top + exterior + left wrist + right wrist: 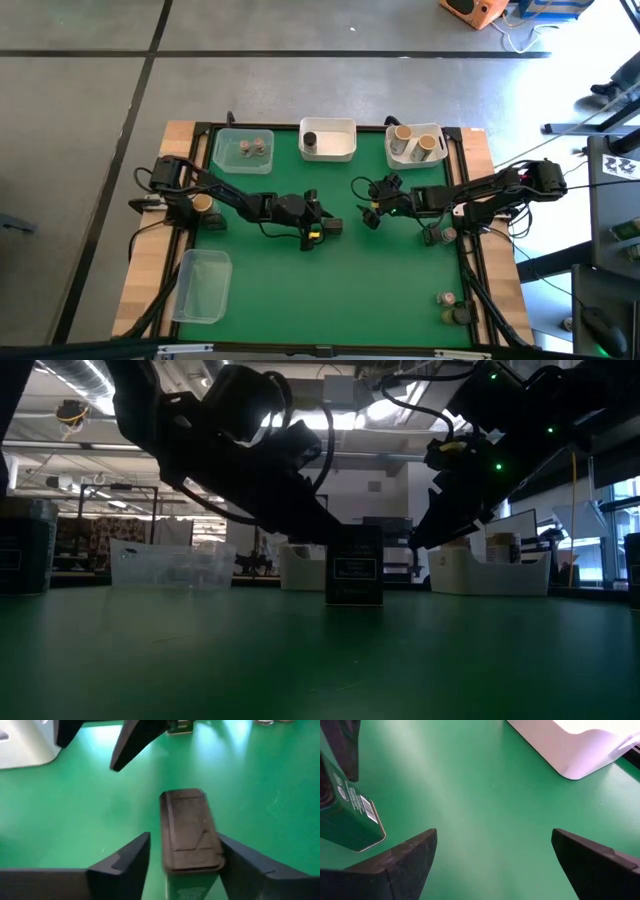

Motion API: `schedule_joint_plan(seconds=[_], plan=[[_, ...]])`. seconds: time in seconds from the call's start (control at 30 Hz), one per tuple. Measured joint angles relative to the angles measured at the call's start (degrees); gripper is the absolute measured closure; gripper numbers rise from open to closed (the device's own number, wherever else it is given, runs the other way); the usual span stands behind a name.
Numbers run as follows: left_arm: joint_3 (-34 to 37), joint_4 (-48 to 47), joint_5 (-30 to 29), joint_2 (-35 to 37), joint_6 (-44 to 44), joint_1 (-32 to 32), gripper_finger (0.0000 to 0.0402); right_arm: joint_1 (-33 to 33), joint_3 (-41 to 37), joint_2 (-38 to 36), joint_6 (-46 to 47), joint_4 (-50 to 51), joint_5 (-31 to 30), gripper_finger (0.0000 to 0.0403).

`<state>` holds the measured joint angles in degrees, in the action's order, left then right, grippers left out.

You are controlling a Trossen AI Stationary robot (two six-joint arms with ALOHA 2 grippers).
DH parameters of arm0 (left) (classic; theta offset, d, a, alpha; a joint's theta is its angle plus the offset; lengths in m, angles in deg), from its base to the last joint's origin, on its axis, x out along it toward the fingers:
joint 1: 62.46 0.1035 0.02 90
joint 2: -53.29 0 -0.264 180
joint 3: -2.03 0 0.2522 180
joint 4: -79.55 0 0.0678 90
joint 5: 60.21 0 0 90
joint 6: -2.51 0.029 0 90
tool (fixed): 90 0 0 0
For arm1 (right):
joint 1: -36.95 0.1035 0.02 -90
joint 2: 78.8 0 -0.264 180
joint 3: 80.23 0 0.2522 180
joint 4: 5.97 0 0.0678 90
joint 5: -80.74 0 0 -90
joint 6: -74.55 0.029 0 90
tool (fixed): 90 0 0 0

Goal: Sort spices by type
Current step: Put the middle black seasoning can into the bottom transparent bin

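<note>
A dark green blocky spice container [190,827] with a flat dark lid stands upright on its base on the green mat [355,570], near the table's middle. My left gripper [182,865] is open and comes down over the container, one finger on each side of its top. My right gripper [495,845] is open wide and hovers over bare mat just to the right [372,212]; the container [347,812] shows at the edge of the right wrist view. My left gripper has one finger [235,860] close against the container's long side [218,847], and I cannot tell whether it touches. The other finger [132,857] stands apart from it, with mat showing between. The container rests on the mat.
Along the far edge are a clear tub [243,150] holding two grey-lidded jars, a white tub [328,140] with a dark cylinder, and a white tub [415,143] with tan-lidded jars. More jars stand at the right edge [440,235] [455,305] and the left [203,203]. A clear tub [200,285] sits near left.
</note>
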<state>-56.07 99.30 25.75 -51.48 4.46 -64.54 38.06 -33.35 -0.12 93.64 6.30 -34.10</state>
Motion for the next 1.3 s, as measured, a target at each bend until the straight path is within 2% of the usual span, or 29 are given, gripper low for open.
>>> schedule_joint_plan(seconds=[0.2, 0.53, 0.93, 1.3], plan=[[0.0, 0.0, -0.1, 0.0, 0.6, 0.2, 0.0285, 0.0, 0.0, 0.0, 0.0, 0.0, 0.4, 0.0013], [0.0, -6.8, -0.2, 3.5, 1.5, 0.1, 0.0286, 0.0, 0.0, 0.0, -0.2, -1.9, 1.0, 0.0013], [0.0, -24.5, -4.0, 16.7, 1.0, -1.9, 0.0284, 0.0, 0.0, 0.0, -1.4, -1.7, 0.9, 0.0013], [0.0, -39.5, -8.9, 29.8, -3.1, -6.0, 0.0284, 0.0, 0.0, 0.0, -3.1, -1.8, 0.9, 0.0013]])
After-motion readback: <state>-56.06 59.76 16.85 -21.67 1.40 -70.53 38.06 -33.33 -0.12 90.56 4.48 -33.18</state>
